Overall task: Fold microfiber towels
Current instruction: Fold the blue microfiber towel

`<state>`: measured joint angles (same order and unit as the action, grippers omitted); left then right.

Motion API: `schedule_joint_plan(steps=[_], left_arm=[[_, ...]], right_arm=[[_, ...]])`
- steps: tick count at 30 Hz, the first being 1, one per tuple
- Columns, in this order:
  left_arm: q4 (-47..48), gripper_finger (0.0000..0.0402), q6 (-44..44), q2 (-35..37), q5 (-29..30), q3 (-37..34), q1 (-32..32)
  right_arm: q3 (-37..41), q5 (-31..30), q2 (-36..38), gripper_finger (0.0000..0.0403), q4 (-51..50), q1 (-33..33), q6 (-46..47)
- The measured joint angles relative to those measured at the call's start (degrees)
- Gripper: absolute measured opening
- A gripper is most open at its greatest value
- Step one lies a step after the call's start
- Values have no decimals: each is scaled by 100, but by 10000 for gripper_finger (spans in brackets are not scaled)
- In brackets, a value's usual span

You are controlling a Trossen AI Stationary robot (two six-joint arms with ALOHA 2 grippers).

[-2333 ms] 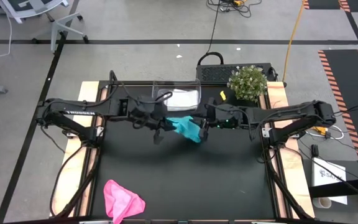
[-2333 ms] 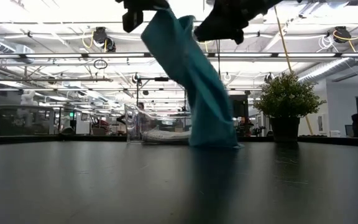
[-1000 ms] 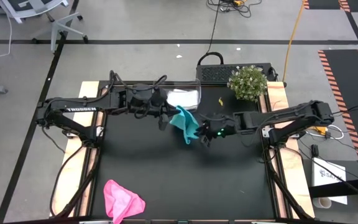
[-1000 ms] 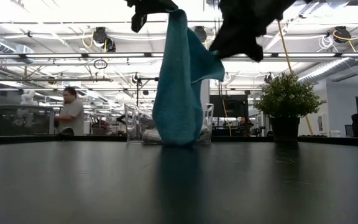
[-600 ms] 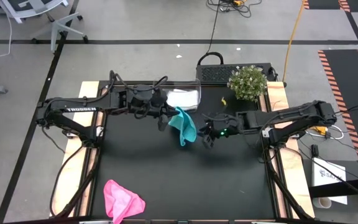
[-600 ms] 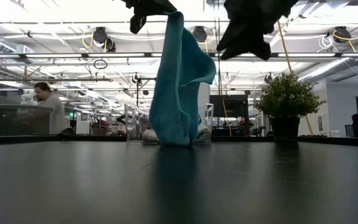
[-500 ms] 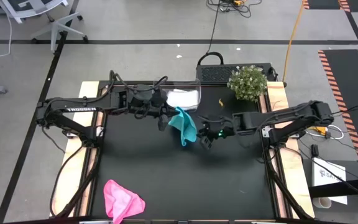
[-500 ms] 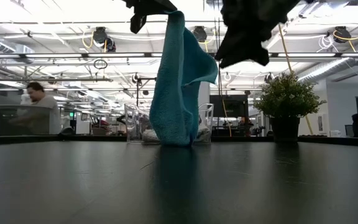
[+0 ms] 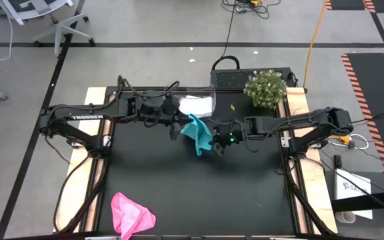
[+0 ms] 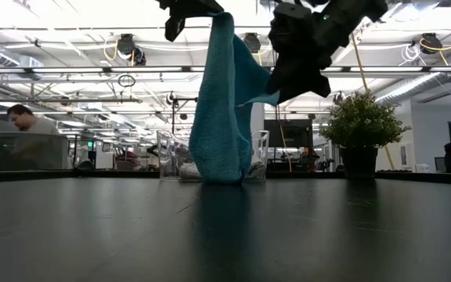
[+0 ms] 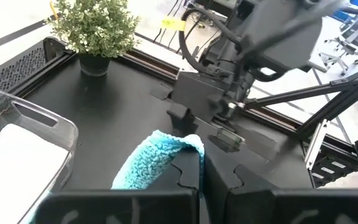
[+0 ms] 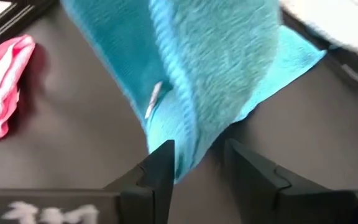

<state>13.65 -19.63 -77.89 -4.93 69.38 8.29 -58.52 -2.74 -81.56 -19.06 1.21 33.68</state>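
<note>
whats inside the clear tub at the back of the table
A pale grey-white towel lies inside the clear tub. In the low view the hanging teal towel covers much of the tub, but the pale towel inside still shows on either side.

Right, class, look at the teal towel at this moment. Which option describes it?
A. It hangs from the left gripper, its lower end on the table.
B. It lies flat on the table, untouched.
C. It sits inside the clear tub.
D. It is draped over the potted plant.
A: the teal towel hangs from the shut left gripper, its lower end resting on the table, while the open right gripper reaches for its edge.
</note>
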Motion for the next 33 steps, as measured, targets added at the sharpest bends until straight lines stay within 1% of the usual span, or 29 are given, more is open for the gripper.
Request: schedule_joint_plan(steps=[5, 8, 11, 16, 20, 22, 24, 27, 29, 30, 33], left_arm=[[0, 19, -16, 0, 0, 0, 0], [0, 13, -16, 0, -4, 0, 0], [-8, 4, -16, 0, -4, 0, 0], [-11, 18, -16, 0, -4, 0, -1], [-1, 11, -34, 0, -8, 0, -2], [9, 4, -35, 0, -9, 0, -2], [54, 6, -36, 0, -14, 0, -2], [225, 14, -34, 0, -104, 0, 9], [454, 11, -34, 0, -162, 0, 15], [606, 7, -32, 0, -189, 0, 21], [1059, 5, -34, 0, -262, 0, 27]], right_arm=[[0, -2, -84, 178, 88, 87, -36], [2, 0, -91, 201, 61, 105, -56], [0, -7, -88, 217, 90, 139, -300], [-2, -8, -232, 226, 402, 261, -334], [0, 15, -542, 220, 683, 258, -293], [0, 115, -655, 203, 661, 256, -113], [1, 285, -674, 171, 496, 258, 13], [2, 473, -589, 97, 176, 258, 78], [4, 568, -467, 37, -65, 254, 71], [4, 590, -367, 19, -106, 256, 13], [4, 573, 16, 7, -336, 262, -15]])
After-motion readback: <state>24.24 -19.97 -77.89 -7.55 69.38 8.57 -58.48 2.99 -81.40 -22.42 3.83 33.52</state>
